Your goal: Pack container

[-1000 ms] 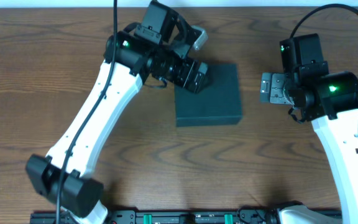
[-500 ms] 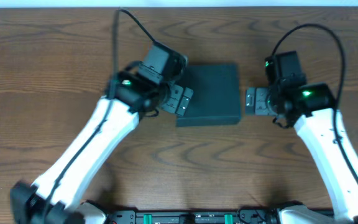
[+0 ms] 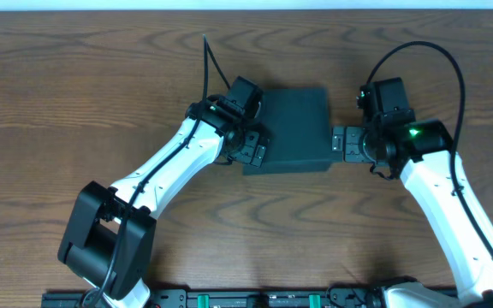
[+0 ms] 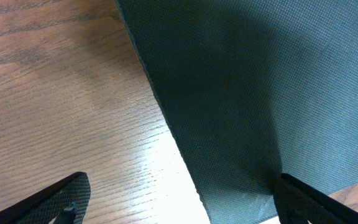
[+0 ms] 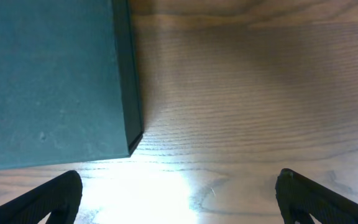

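Two grippers, both with fingers spread wide and clamped on nothing, sit on opposite sides of the box (image 3: 294,128). My left gripper (image 3: 252,147) is at the box's left side, close to its near-left corner. In the left wrist view, one fingertip hangs over bare wood and the other sits at the box's edge, with the box's dark textured surface filling only the part of the gap nearer the second fingertip and the area beyond. I cannot tell whether that fingertip touches the box.

My right gripper (image 3: 342,144) is just beside the box's right side, towards its near-right corner. In the right wrist view that corner lies inside the open span, nearer one finger, and the rest of the gap is wood with a bright glare patch. The box's lid looks flat and closed.

The box rests on the desk (image 3: 58,85), nearer the far edge than the near one and roughly midway between the left and right edges. The left arm (image 3: 161,175) and right arm (image 3: 452,197) reach in from the near edge.
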Available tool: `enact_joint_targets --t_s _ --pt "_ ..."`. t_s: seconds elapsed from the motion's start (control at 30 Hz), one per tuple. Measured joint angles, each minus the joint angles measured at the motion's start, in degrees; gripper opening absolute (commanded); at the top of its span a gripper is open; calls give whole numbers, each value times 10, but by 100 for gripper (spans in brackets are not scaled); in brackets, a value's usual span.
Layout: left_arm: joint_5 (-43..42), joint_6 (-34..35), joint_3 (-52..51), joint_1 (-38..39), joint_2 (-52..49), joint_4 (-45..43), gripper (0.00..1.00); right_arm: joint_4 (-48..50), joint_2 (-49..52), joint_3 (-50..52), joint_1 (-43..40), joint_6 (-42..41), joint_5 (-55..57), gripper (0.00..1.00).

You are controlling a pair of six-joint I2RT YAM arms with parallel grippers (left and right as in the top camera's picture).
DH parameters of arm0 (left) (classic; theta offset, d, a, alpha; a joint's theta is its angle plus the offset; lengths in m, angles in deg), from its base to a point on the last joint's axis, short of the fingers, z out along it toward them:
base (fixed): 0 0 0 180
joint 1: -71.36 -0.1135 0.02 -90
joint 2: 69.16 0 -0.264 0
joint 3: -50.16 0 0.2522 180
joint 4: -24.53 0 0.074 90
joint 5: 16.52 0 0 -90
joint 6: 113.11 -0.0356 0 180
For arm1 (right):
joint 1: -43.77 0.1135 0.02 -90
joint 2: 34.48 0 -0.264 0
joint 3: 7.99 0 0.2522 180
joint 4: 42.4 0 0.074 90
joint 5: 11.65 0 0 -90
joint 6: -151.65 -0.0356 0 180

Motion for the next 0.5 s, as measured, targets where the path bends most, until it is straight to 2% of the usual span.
enact_joint_targets --t_s 0.33,0.5 --pt "1 9 0 -2 7 1 95 66 16 34 -5 -1 -3 99" --pt "1 13 0 -39 56 19 95 97 17 34 -57 -4 -13 99"
